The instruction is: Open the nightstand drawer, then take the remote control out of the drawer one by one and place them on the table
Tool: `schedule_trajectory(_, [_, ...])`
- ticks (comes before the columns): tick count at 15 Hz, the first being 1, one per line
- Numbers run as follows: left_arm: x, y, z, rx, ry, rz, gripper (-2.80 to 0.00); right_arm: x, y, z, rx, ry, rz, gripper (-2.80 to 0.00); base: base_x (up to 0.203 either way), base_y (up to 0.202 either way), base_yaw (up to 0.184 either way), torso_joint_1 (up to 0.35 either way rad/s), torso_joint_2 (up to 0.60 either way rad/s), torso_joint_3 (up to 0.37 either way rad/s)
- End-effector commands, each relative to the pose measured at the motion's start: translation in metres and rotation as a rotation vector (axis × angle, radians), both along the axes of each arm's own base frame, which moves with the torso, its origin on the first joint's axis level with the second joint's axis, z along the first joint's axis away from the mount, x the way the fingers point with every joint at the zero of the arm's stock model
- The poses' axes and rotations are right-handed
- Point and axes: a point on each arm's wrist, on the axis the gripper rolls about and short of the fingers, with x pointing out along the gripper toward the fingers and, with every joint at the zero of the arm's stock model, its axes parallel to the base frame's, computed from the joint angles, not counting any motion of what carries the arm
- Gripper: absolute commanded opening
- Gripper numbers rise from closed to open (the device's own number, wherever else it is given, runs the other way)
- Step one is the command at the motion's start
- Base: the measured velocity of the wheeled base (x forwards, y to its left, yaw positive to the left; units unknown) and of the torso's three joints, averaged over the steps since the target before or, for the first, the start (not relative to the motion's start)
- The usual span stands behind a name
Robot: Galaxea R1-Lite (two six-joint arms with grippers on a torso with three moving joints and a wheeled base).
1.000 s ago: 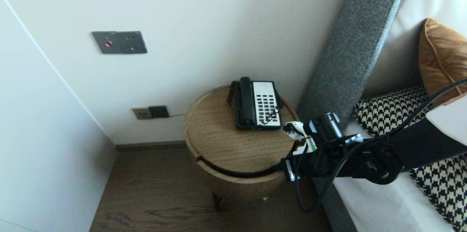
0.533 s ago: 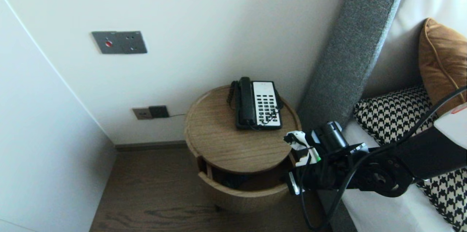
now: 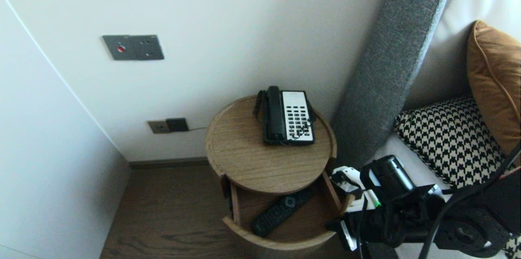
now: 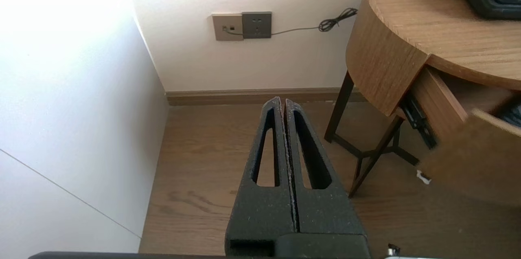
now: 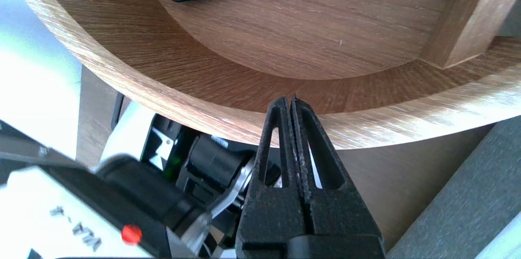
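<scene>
The right claw (image 5: 290, 99), pressed together and pinching nothing, has its tips at the top edge of the curved front of the open drawer (image 5: 122, 59). A black remote (image 3: 281, 211) lies inside the drawer, well apart from them. Above, a phone (image 3: 289, 116) sits on the round tabletop (image 3: 252, 161). With so thin a purchase the tips could slip off the smooth rim. The left claw (image 4: 283, 102), likewise pressed together, hangs over the floor (image 4: 203, 169)
</scene>
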Motion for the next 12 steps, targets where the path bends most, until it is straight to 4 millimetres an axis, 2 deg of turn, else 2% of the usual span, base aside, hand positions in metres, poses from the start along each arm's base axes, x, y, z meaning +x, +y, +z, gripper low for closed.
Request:
schedule_trajectory(1, [0.000, 0.000, 0.000, 0.000, -0.001, 0.001, -2.80, -0.021, -0.012, -0.006, -0.001, 0.001, -0.003, -2.80, 0.000, 0.000, 0.000, 0.000, 0.00, 0.000])
schedule_trajectory(7, [0.000, 0.000, 0.000, 0.003, -0.001, 0.001, -2.80, -0.036, -0.020, -0.002, 0.020, -0.036, -0.003, -2.80, 0.000, 0.000, 0.000, 0.000, 0.00, 0.000])
schedule_trajectory(12, [0.000, 0.000, 0.000, 0.000, -0.001, 0.001, -2.80, -0.033, -0.019, 0.013, 0.071, -0.080, -0.030, -2.80, 0.000, 0.000, 0.000, 0.000, 0.00, 0.000])
